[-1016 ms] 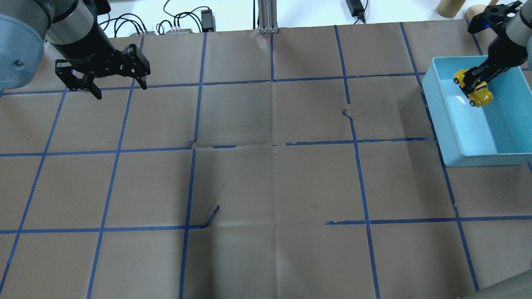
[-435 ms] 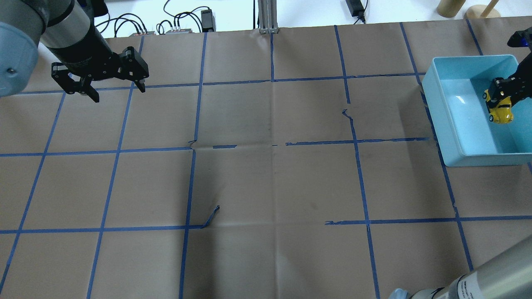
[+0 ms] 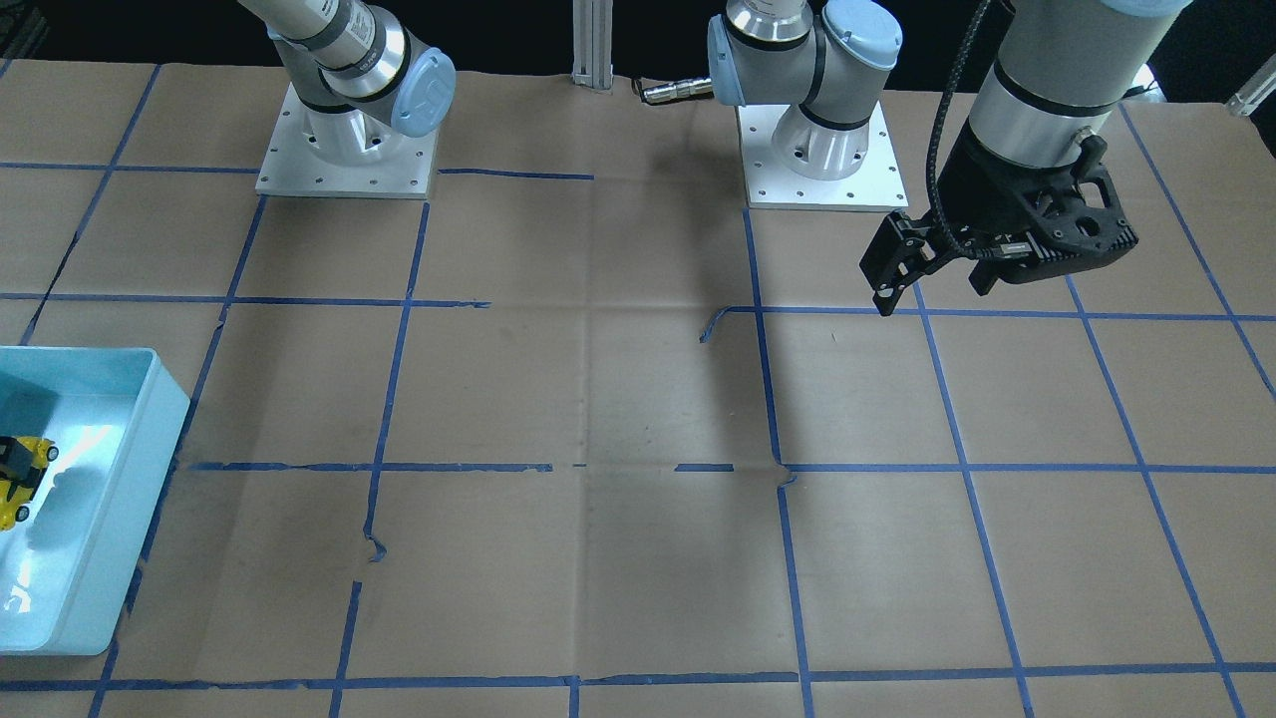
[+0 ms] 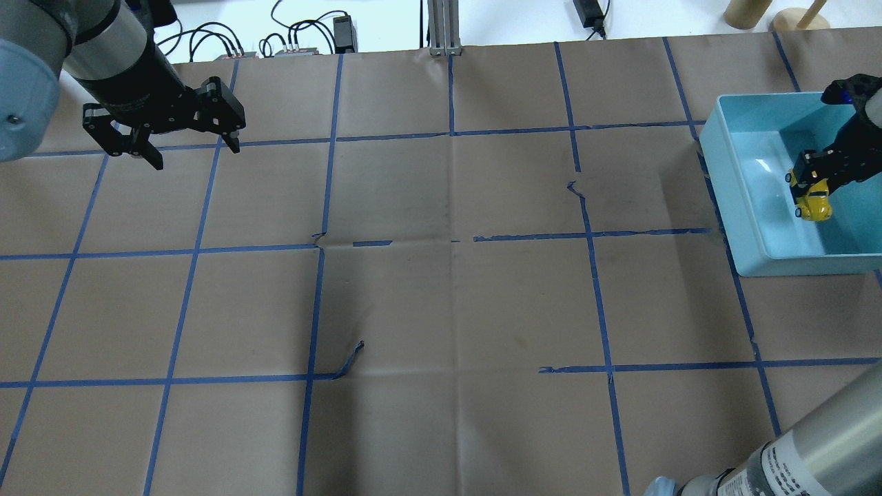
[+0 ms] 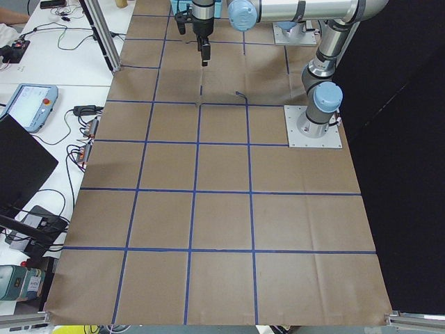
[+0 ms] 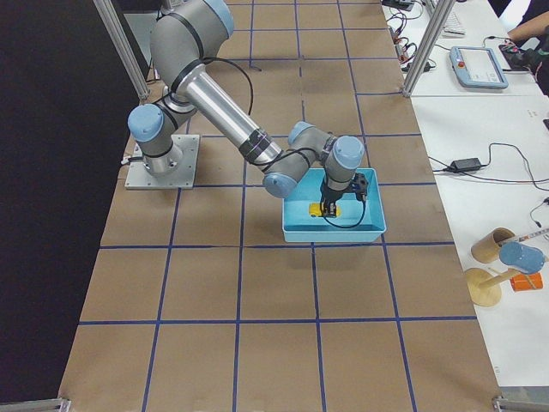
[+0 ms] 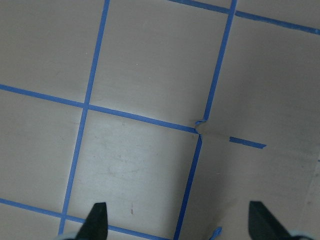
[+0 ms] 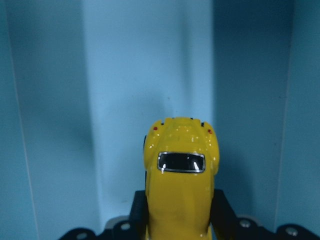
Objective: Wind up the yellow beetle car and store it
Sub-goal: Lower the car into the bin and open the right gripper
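The yellow beetle car (image 4: 814, 202) is small and glossy, with dark windows and black wheels. My right gripper (image 4: 817, 180) is shut on it and holds it inside the light blue bin (image 4: 716, 148), near the bin's right part. In the right wrist view the car (image 8: 180, 170) sits between the two black fingers (image 8: 140, 212), wheels toward the bin floor. It also shows in the front view (image 3: 22, 477) and the right side view (image 6: 329, 209). My left gripper (image 4: 198, 155) is open and empty, hanging above the far left of the table.
The table is brown paper with a blue tape grid. The bin (image 3: 167, 414) stands at the table's right edge. Cables and a power brick (image 4: 343, 31) lie beyond the far edge. Wooden pieces (image 4: 747, 10) stand at the far right corner.
My right gripper carried the car rightward and toward the near side within the bin, then slightly back left, turning it. My left gripper barely moved.
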Controlling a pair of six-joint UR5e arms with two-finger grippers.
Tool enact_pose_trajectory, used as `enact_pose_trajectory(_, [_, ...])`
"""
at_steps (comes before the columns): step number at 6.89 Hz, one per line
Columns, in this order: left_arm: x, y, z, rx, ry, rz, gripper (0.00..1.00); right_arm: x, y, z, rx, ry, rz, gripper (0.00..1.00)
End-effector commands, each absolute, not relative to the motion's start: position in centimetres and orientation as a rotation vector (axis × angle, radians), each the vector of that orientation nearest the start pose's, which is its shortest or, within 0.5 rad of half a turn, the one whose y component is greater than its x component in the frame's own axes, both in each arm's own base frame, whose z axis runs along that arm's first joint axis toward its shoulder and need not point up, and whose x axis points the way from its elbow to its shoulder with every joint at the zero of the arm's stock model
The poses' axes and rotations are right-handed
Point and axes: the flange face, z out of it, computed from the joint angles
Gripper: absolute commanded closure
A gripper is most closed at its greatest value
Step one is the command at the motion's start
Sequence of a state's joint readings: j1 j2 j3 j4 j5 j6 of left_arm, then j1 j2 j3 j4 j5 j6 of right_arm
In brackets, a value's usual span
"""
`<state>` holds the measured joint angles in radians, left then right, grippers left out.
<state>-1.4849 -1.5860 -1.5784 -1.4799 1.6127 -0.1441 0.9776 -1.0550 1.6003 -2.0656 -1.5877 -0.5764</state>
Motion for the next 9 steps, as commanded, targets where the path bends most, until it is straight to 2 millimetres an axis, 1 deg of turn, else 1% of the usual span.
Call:
enact_pose_trajectory(1, [-8.6,-50.8,49.4,-0.358,3.078,-0.116,0.01,-24.6,-59.9,21.0,0.004,3.110,0.115,0.59])
enact_pose_trajectory(2, [-8.6,-50.7,49.1,-0.358,3.078,-0.100,0.01,-24.6,-60.0,21.4,-0.010,3.116,0.102,0.09])
enact_pose_trajectory(3, [-8.6,-50.9,49.0,-0.360,3.080,-0.095,0.01,-24.6,-60.1,22.0,-0.006,3.124,0.096,0.00])
enact_pose_trajectory(4, [-8.6,-50.9,48.9,-0.360,3.081,-0.095,0.01,-24.4,-60.1,23.4,-0.008,3.133,0.079,0.00])
enact_pose_trajectory(5, [-8.6,-51.6,47.6,-0.360,3.084,-0.054,0.01,-23.0,-59.3,27.7,-0.022,3.147,0.047,0.00])
enact_pose_trajectory(6, [-8.7,-51.7,47.6,-0.360,3.086,-0.052,0.01,-19.6,-58.4,31.7,-0.039,3.140,0.067,0.00])
enact_pose_trajectory(7, [-8.6,-51.7,47.3,-0.360,3.086,-0.038,0.01,-16.5,-56.9,36.2,-0.006,3.144,0.061,0.00])
enact_pose_trajectory(8, [-8.7,-51.8,47.1,-0.371,3.086,-0.033,0.01,-12.7,-55.2,40.3,0.028,3.151,0.045,0.00])
enact_pose_trajectory(9, [-9.4,-51.4,48.0,-0.351,3.095,-0.052,0.01,-7.4,-53.4,44.6,0.051,3.166,-0.005,0.00])
